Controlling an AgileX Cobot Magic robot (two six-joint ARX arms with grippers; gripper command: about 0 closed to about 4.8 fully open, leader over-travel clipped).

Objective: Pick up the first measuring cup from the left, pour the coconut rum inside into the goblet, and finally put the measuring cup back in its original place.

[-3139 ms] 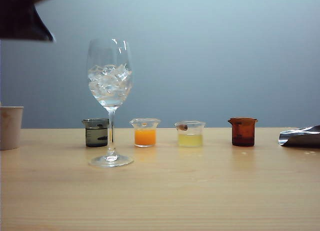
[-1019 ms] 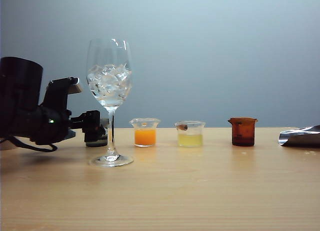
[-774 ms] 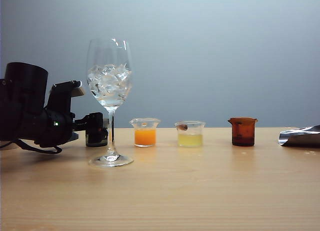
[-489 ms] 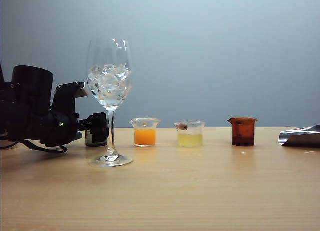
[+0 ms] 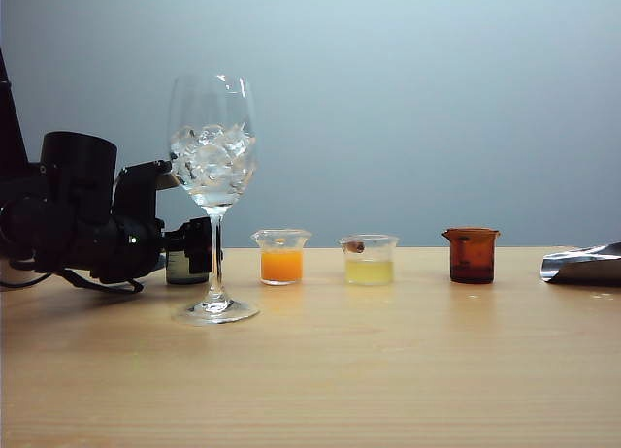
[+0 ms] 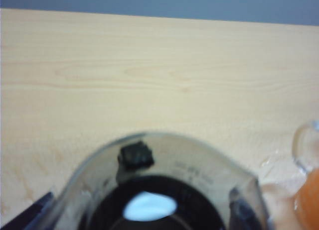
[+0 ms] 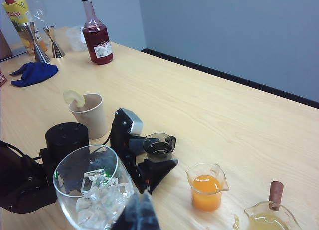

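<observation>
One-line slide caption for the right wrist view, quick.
Open left gripper straddles the smoky measuring cup behind the iced goblet.

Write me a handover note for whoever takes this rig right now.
Left gripper: open, jaws on either side of the grey measuring cup, no grip yet.
Right gripper: not clearly seen, but closed and empty; its camera looks over the goblet.
Goblet holds ice and stands in front of the cup. Cup sits on the table in its place.
Done: approach.
Left: close, lift, pour into goblet, return cup.
</observation>
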